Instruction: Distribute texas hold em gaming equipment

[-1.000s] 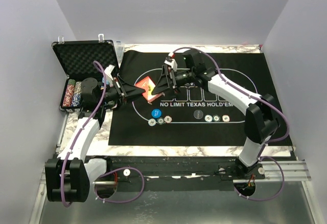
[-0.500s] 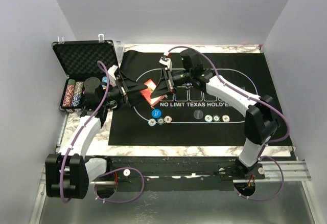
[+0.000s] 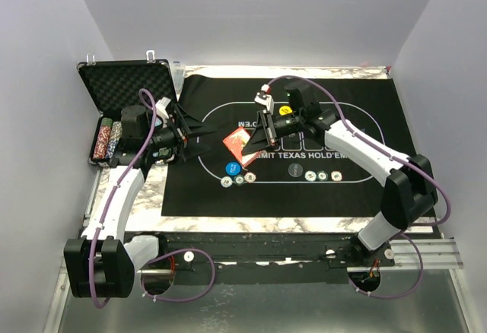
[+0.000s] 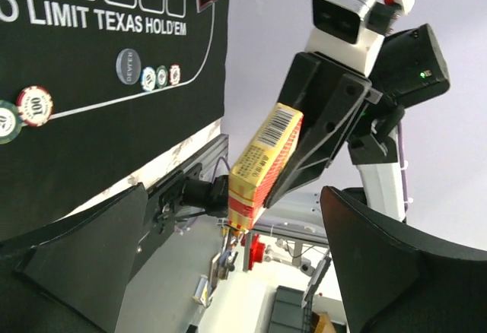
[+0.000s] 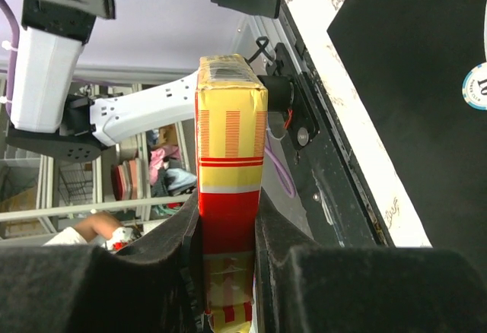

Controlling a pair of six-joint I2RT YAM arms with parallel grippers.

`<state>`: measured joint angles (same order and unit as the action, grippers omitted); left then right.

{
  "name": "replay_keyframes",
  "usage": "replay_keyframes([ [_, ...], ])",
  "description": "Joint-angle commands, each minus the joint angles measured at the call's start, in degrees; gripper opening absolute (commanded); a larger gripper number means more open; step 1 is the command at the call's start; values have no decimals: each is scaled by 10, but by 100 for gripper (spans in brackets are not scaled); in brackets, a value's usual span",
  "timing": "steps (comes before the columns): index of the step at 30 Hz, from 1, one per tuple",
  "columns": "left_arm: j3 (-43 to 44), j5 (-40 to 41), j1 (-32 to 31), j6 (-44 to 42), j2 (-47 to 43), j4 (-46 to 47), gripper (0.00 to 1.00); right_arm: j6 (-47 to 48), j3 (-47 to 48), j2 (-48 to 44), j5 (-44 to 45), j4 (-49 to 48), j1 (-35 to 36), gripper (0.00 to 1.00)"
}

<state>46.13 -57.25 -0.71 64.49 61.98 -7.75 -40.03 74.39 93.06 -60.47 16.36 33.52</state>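
In the top view my right gripper (image 3: 245, 144) is shut on the red-orange card box (image 3: 237, 144) and holds it above the left half of the felt mat (image 3: 380, 188). The right wrist view shows the box (image 5: 227, 196) clamped edge-on between the black pads (image 5: 278, 234). My left gripper (image 3: 196, 137) stands open a little to the left of the box, apart from it. From the left wrist view the box (image 4: 262, 162) hangs beyond those wide-open fingers (image 4: 396, 264). On the mat lie a blue disc (image 3: 232, 169), a black disc (image 3: 295, 170), a yellow disc (image 3: 284, 109) and striped chips (image 3: 239, 179).
The black foam-lined case (image 3: 125, 90) lies open at the far left, with stacked chips (image 3: 109, 137) in its tray. A short row of chips (image 3: 323, 176) lies right of the black disc. The marble table edge (image 3: 289, 225) runs along the near side of the mat.
My left gripper has opened, let go of the card box and drawn back to the left. My right gripper has shut on the box and carried it slightly right and nearer.
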Motion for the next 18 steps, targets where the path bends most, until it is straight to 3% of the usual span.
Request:
replay_keyframes([
  [1, 13, 3, 18, -52, -7, -56, 99, 54, -18, -31, 0, 41, 1, 1],
  [4, 36, -33, 18, -92, -2, -71, 98, 99, -21, -41, 6, 74, 1, 1],
  [9, 94, -34, 18, -215, 3, -183, 98, 145, -22, -59, 22, 117, 1, 1],
  [18, 96, -65, 17, -258, -10, -221, 98, 207, -40, -66, 15, 165, 1, 1],
])
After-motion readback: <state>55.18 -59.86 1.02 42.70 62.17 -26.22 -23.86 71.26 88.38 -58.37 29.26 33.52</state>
